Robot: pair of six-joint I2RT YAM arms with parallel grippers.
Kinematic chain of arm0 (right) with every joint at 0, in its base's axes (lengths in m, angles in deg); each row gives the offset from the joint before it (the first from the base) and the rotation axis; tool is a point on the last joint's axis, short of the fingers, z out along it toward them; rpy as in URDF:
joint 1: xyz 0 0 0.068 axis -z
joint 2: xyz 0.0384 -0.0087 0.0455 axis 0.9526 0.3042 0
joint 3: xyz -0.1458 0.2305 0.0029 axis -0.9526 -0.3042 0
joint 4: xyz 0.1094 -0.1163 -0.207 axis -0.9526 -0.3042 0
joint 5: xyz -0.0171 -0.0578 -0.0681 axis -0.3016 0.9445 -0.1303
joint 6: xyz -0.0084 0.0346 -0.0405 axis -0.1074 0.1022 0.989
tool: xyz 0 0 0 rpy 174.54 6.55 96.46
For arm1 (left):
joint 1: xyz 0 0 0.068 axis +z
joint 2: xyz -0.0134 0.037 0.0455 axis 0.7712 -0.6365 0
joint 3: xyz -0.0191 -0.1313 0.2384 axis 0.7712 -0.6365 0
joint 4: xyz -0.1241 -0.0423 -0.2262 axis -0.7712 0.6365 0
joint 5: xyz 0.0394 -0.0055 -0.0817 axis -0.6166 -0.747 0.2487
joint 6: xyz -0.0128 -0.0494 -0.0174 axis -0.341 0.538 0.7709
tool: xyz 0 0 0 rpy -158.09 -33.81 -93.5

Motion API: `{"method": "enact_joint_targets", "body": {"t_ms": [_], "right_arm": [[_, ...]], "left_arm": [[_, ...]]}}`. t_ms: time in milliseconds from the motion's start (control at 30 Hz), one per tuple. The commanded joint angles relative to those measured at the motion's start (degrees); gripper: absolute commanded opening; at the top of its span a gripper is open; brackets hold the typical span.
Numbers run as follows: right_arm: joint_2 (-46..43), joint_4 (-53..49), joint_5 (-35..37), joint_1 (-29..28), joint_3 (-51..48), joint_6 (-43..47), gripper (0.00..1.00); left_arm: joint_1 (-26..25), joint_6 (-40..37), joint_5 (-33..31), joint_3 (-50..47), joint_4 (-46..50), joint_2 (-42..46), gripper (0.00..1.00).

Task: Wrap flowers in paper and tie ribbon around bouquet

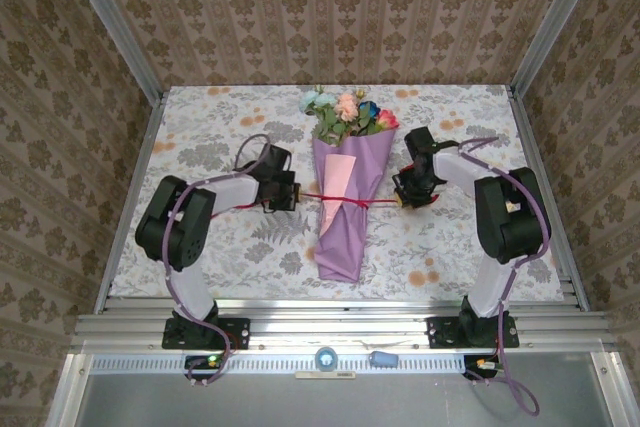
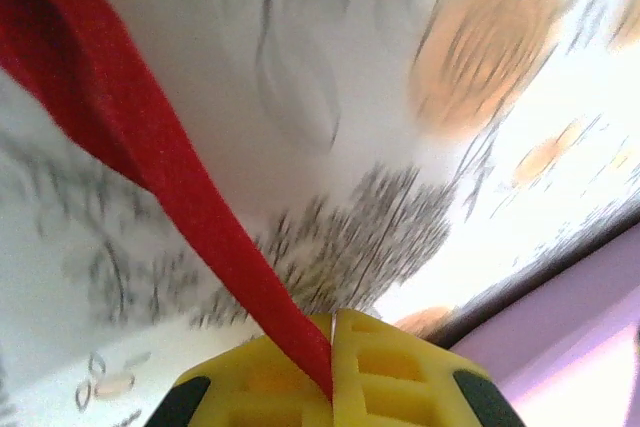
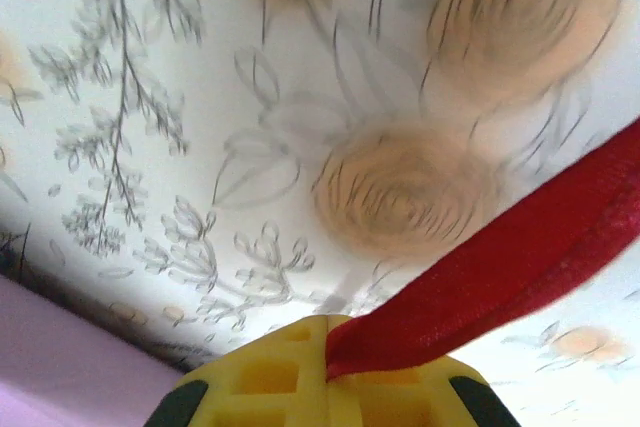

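Yellow-padded, pressed shut on one tail each of thin bright red ribbon: left gripper, right gripper. Between them, mid flower-printed table, lilac paper-cone bouquet, long axis near edge to far edge, ribbon straight across it. Likely calls for pulling both tails outward.

Top view: sits high up behind both arms, looks down and forward, far enough back to take in the whole tablecloth and the walls. Left wrist view: sits just behind the left gripper, very close and low over the cloth, faces the bouquet. Right wrist view: sits just behind the right gripper, just as close and low, faces the same bouquet from the other side. Shared by all three: the ribbon, the bouquet's purple side, the flowery cloth.
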Motion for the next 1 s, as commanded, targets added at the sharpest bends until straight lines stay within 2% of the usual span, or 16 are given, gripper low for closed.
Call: {"method": "enact_joint_targets", "body": {"t_ms": [0,167,333,400,700,967], "right_arm": [[1.06,-9.10,9.23,2.06,1.14,19.82,0.00],[2.46,-14.17,16.78,2.48,4.03,35.89,0.00],[1.42,-16.95,24.63,2.61,3.95,43.79,0.00],[0.48,-16.98,26.57,2.98,3.14,45.17,0.00],[-0.93,-15.49,27.01,7.93,0.35,46.26,0.00],[-1.28,-15.84,32.37,8.61,1.38,50.46,0.00]], "left_arm": [[4.75,-4.99,0.09,-1.75,0.35,3.69,0.00],[11.13,-8.12,0.62,-5.44,-1.48,6.97,0.00],[15.63,-10.49,2.42,-7.15,-2.76,8.18,0.00],[16.92,-10.84,2.69,-7.77,-2.95,8.79,0.00],[22.11,-12.07,4.36,-9.28,-3.03,11.11,0.00],[25.88,-11.43,5.99,-11.70,-4.67,12.61,0.00]]}}
